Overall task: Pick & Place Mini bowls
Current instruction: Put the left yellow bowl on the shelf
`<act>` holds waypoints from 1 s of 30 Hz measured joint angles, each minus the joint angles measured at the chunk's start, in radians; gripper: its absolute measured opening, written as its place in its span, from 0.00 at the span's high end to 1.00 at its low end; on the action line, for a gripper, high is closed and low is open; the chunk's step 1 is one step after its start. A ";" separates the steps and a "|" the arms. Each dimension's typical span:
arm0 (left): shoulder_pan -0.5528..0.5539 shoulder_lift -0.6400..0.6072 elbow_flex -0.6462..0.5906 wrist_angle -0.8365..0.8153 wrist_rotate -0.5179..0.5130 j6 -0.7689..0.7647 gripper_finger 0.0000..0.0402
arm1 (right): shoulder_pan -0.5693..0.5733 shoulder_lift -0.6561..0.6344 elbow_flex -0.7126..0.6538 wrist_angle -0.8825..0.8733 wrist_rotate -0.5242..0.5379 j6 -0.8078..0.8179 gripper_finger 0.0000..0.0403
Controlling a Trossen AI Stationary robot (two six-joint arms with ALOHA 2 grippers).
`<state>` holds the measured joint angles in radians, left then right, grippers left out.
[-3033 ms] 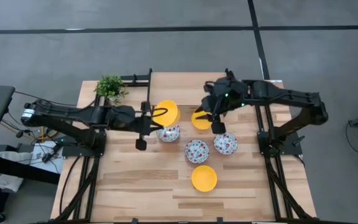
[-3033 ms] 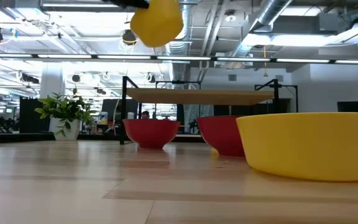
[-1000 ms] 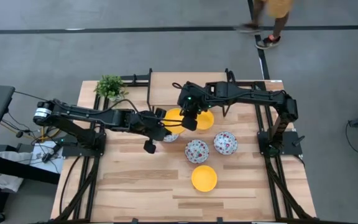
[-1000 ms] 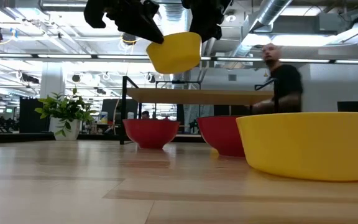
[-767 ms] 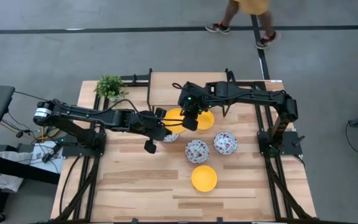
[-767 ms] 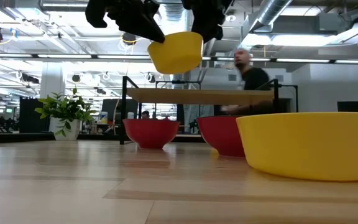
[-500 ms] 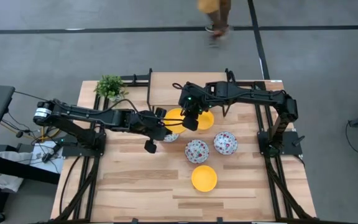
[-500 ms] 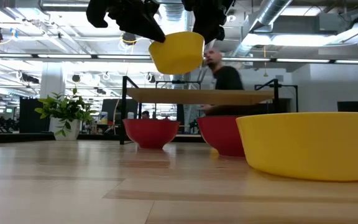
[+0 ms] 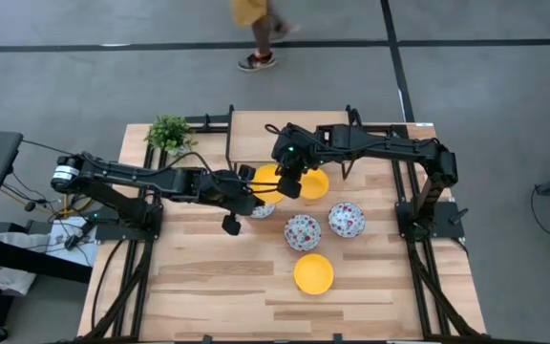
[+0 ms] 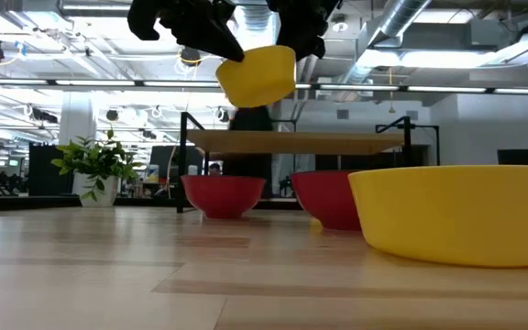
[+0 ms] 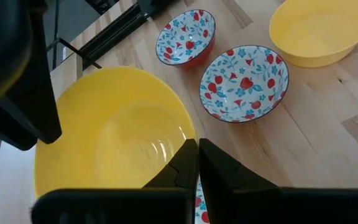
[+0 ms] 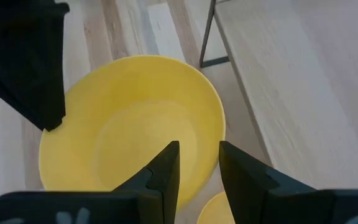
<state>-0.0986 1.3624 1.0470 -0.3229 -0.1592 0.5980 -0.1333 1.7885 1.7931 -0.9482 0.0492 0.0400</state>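
One plain yellow mini bowl (image 9: 267,176) hangs in the air over the table's middle, between both grippers. My left gripper (image 11: 197,158) is shut on it from the left. My right gripper (image 12: 199,163) is open, with one finger inside the bowl's right rim and one outside. A second yellow bowl (image 9: 317,183) stands on the table under the right arm. A third (image 9: 313,273) stands near the near edge. Three floral bowls (image 9: 302,230) (image 9: 346,220) (image 9: 262,205) rest on their bases, the last below the left gripper. My left gripper pinches the held bowl's rim (image 11: 180,142) on its left side, one finger inside and one outside. The fingers come slanting down from the table's left. The bowl (image 10: 257,75) is lifted clear and tilted. My right gripper stands astride the opposite rim (image 12: 211,163); I cannot tell whether it touches.
A small green potted plant (image 9: 169,134) stands at the far left corner. A black frame (image 9: 229,129) rises along the far edge. A person (image 9: 253,24) walks on the floor beyond the table. Bare wood lies at the near left (image 9: 208,277).
In the last second both arms stay almost still at the lifted yellow bowl, which shifts a little toward the table's left and tips slightly. Before that, the left gripper carried the bowl toward the middle and the right gripper came left to it. The person walks leftward.
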 joint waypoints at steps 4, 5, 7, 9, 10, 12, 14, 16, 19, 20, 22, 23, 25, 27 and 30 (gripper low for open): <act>0.001 0.000 0.000 0.002 -0.003 0.000 0.97 | 0.000 0.000 0.000 -0.002 0.041 -0.021 0.75; 0.000 0.000 0.000 0.003 -0.003 0.000 0.97 | 0.000 0.000 0.000 -0.003 0.049 -0.021 0.75; 0.000 0.000 0.000 0.002 -0.002 0.000 0.97 | 0.000 0.000 0.000 -0.003 0.063 -0.027 0.75; 0.000 0.000 0.000 0.003 -0.002 0.000 0.97 | 0.000 0.000 0.000 0.004 0.064 -0.052 0.75; 0.000 0.000 0.000 0.002 -0.002 0.000 0.97 | 0.000 0.000 0.000 0.009 0.065 -0.063 0.75; 0.000 0.000 0.000 0.003 -0.001 0.000 0.97 | 0.000 0.000 0.000 0.016 0.066 -0.068 0.75; 0.000 0.000 0.000 0.003 -0.001 0.000 0.97 | 0.000 0.000 0.000 0.014 0.066 -0.067 0.75; 0.000 0.000 0.000 0.003 0.001 0.000 0.97 | 0.000 0.000 0.000 0.012 0.066 -0.072 0.75; 0.000 0.000 0.000 0.003 0.001 0.000 0.97 | -0.004 0.000 0.000 0.004 0.066 -0.075 0.75; 0.000 0.000 0.000 0.003 0.001 0.000 0.97 | -0.006 0.000 0.000 0.001 0.062 -0.075 0.75; 0.000 0.000 0.000 0.003 0.001 0.000 0.97 | -0.009 0.000 0.000 -0.014 0.059 -0.069 0.75; 0.000 0.000 0.000 0.004 0.001 0.000 0.97 | -0.012 0.000 0.000 -0.025 0.058 -0.067 0.75; 0.000 0.000 0.000 0.007 -0.007 0.000 0.97 | -0.013 0.000 0.000 -0.045 0.056 -0.067 0.75; 0.000 0.000 0.000 0.007 -0.021 0.000 0.97 | -0.013 0.000 0.000 -0.056 0.056 -0.066 0.75; 0.000 0.000 0.000 0.010 -0.030 0.000 0.97 | -0.013 0.000 0.000 -0.062 0.056 -0.066 0.76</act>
<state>-0.0982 1.3624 1.0470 -0.3130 -0.1892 0.5980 -0.1467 1.7885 1.7931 -1.0100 0.1051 -0.0256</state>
